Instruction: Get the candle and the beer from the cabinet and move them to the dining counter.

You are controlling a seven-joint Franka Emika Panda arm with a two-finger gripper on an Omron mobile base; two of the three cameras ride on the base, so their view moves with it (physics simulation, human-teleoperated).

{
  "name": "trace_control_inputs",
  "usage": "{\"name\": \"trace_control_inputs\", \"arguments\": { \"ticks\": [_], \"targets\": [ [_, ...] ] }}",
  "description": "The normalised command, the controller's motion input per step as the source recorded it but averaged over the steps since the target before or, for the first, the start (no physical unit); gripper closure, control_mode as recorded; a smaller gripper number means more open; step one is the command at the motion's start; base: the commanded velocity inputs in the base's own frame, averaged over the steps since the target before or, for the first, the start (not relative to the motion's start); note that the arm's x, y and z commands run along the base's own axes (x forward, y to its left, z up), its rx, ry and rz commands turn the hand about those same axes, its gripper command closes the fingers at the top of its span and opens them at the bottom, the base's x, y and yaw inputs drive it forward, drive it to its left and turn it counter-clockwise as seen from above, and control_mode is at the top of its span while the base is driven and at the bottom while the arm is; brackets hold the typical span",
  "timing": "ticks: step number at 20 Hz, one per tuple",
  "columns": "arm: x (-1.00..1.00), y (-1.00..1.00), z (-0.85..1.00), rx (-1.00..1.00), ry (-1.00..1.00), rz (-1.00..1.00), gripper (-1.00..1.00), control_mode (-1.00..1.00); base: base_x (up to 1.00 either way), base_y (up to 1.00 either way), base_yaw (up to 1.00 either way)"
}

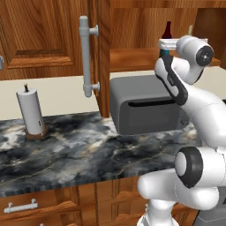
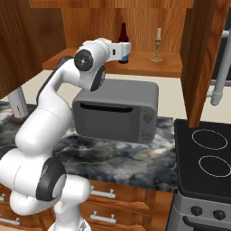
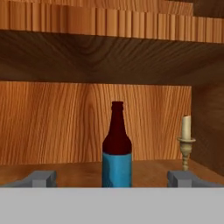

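Observation:
The beer (image 3: pixel 117 148), a dark bottle with a blue label, stands upright on the shelf of the open cabinet (image 3: pixel 65 168). My gripper (image 3: pixel 111 179) is level with the label and open, with one fingertip to each side of the bottle and apart from it. The candle (image 3: pixel 186 142) in its brass holder stands to the bottle's right, near the cabinet's side wall. From the right base view my gripper (image 2: pixel 128 48) sits just in front of the beer (image 2: pixel 123 36), and the candle (image 2: pixel 157 45) is further right on the shelf. The dining counter is out of view.
A grey toaster oven (image 2: pixel 117 110) sits on the marbled counter (image 1: pixel 66 150) right under the shelf and my arm. An open cabinet door (image 2: pixel 200 58) hangs at the right, another door with a long grey handle (image 1: pixel 86 57) at the left. A paper towel roll (image 1: pixel 30 110) and a stove (image 2: pixel 205 153) flank the counter.

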Motion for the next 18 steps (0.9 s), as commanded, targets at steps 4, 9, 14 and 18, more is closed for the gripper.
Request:
{"name": "trace_control_inputs", "arguments": {
  "ticks": [4,9,14,18],
  "targets": [
    [0.29,-0.11,0.22,0.02,0.09,-0.03,-1.00,-1.00,0.00,0.00,0.00],
    [0.28,-0.06,0.21,0.03,0.11,0.00,-1.00,-1.00,0.00,0.00,0.00],
    [0.29,-0.14,0.16,0.03,0.07,0.00,-1.00,-1.00,0.00,0.00,0.00],
    [0.23,-0.12,0.00,0.00,0.00,0.00,-1.00,-1.00,0.00,0.00,0.00]
  ]
}}
